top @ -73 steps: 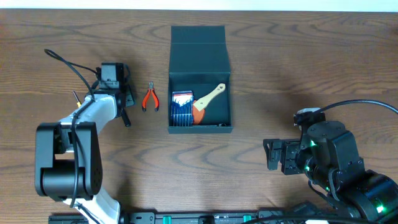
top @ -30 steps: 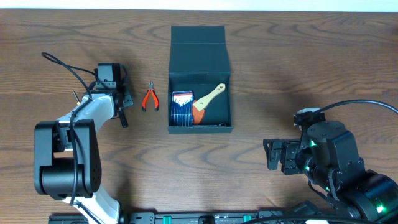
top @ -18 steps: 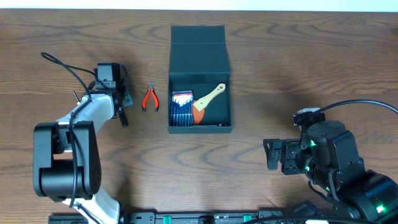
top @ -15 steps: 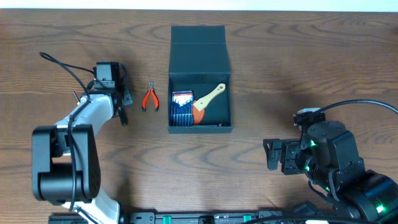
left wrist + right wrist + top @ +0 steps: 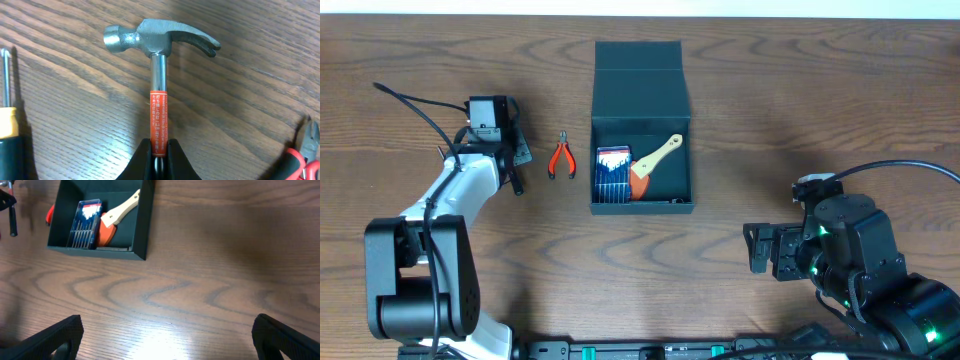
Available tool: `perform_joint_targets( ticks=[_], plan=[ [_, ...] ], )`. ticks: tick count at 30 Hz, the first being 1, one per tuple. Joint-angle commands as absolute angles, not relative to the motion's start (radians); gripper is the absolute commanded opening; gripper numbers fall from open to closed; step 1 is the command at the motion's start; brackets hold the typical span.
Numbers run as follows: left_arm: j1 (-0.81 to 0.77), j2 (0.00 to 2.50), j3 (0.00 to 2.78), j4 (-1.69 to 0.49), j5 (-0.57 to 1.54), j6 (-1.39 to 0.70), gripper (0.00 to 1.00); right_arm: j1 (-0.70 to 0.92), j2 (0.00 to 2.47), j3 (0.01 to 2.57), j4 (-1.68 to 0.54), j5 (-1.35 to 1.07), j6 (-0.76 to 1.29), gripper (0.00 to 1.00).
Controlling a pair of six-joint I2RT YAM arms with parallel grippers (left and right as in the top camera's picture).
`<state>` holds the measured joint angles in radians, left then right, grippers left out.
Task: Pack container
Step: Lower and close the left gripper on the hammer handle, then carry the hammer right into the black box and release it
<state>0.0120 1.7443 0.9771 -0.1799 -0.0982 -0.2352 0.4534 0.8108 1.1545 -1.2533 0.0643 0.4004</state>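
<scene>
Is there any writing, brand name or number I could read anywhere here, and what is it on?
On the orange label of the hammer: white print, seemingly Japanese characters, too small to read.
On the blue packet inside the container: whitish marks at one end, too blurred to read.
No other writing shows in any view.

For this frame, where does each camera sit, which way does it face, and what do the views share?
Overhead: above the table, facing straight down on the open box, pliers, left arm and right arm.
Left wrist: low over the table, facing along the shut left fingers gripping the hammer.
Right wrist: higher, facing forward and down between the open right fingers towards the box.
Shared: overhead and right wrist both show the box.
</scene>
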Motion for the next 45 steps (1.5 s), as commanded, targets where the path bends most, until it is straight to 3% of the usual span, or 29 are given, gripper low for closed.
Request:
perform_joint_targets(
  ticks=[1, 18, 25, 33, 45],
  plan=[
    [-0.014, 1.697, 0.988, -0.181, -0.085, -0.233, 0.06, 0.446, 0.810, 1.152, -1.253, 0.068, 0.388, 0.99],
    [-0.307, 1.346, 0.988, -0.253, -0.085, -0.210, 0.06, 0.446, 0.810, 1.152, -1.253, 0.068, 0.388, 0.99],
    [-0.485, 1.409, 0.988, -0.222, -0.086, -0.277, 0.06, 0.446, 0.810, 1.152, -1.253, 0.068, 0.387, 0.99],
    [-0.570, 1.544, 0.988, -0.131, -0.086, -0.459, 0.06, 0.446, 0.810, 1.152, -1.253, 0.068, 0.388, 0.99],
    [-0.663, 1.645, 0.988, -0.117, -0.086, -0.332, 0.06, 0.446, 0.810, 1.152, -1.253, 0.068, 0.388, 0.99]
  ],
)
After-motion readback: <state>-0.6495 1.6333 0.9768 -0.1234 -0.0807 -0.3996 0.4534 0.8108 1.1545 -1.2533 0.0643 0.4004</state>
